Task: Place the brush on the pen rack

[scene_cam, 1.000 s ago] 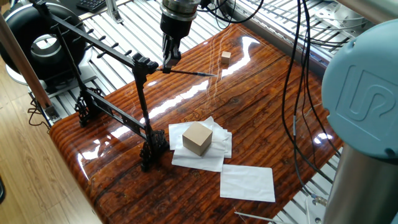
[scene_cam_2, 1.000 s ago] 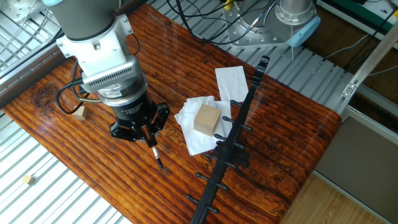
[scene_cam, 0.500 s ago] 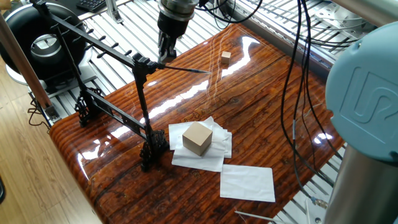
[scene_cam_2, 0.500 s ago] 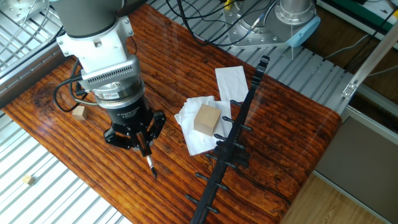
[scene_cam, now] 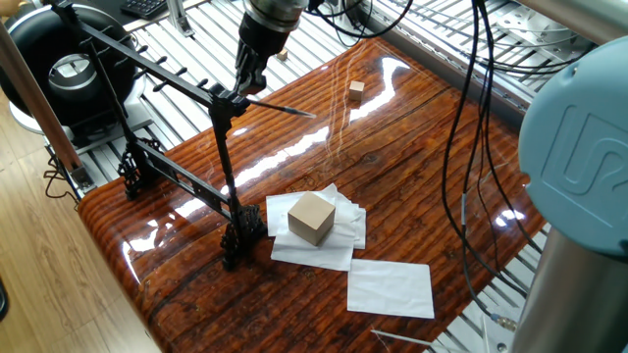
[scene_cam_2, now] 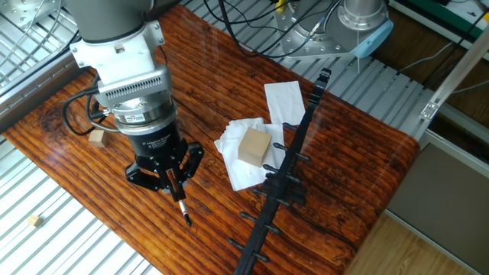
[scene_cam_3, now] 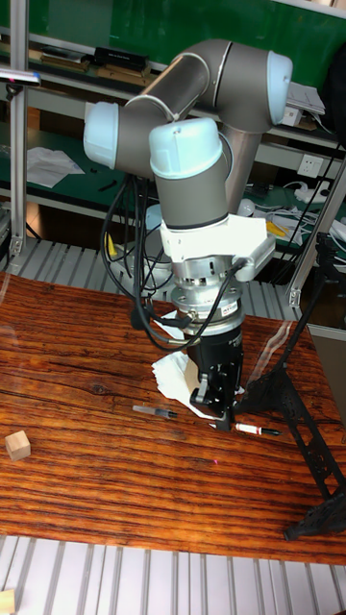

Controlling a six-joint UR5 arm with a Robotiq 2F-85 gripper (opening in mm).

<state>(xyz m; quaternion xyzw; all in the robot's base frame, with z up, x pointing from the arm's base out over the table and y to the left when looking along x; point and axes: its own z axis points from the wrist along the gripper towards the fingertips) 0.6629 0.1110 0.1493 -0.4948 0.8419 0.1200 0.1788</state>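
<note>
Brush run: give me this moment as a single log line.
end effector: shut on brush | brush: airborne, horizontal, beside pen rack | placed: not yet

box point(scene_cam: 311, 217) on papers point(scene_cam: 314, 240) | rack point(scene_cam: 186, 132) beside | cube point(scene_cam: 356, 90) far side

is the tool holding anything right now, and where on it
Yes. The tool is shut on the brush, gripping it near its blunt end, so most of the shaft and the pointed tip stick out sideways above the table, beside the pen rack.

- One fixed view: high, oblique, from pen rack point(scene_cam: 177, 118) side.
- Other fixed view: near top-down, opposite side.
- Tall fixed view: low, close, facing arm.
- All share table point(scene_cam_3: 86, 480).
</note>
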